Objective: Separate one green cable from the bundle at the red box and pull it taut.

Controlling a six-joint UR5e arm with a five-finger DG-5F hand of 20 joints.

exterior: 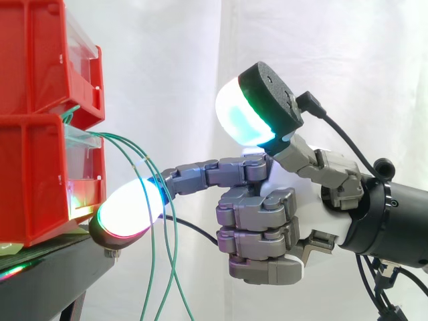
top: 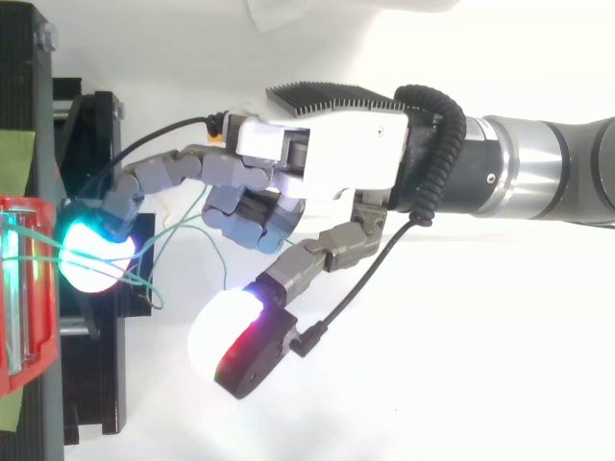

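- Two red bins (exterior: 40, 180) sit stacked at 9 o'clock in the side view, each with a clear front panel (exterior: 83, 144).
- Under them, at 7 o'clock, is the black stand (exterior: 47, 271). A white curtain (exterior: 167, 60) hangs behind everything.
- The lower bin's front and the stand's edge crowd the space around the hand's reaching finger.
- Several thin green cables (exterior: 158, 267) leave the gap between the bins. They arc out toward 3 o'clock, then hang slack toward 6 o'clock.
- The strands run close together and cross one another. None is set apart from the rest, and none is taut.
- The hand (exterior: 261, 227) comes in from 3 o'clock, level with the lower bin.
- One finger is stretched toward 9 o'clock, and its fingertip pad (exterior: 130, 210) is just beside the lower bin's front.
- The other fingers are folded against the palm.
- The thumb is raised toward 12 o'clock, its thumb pad (exterior: 244, 114) well apart from the finger. Nothing is pinched between them.
- In the top view the strands (top: 144, 279) run across the cyan-lit fingertip pad (top: 91, 252), and one loop spills toward 4 o'clock of it.
- Whether the strands drape over the finger or only brush it, I cannot tell.
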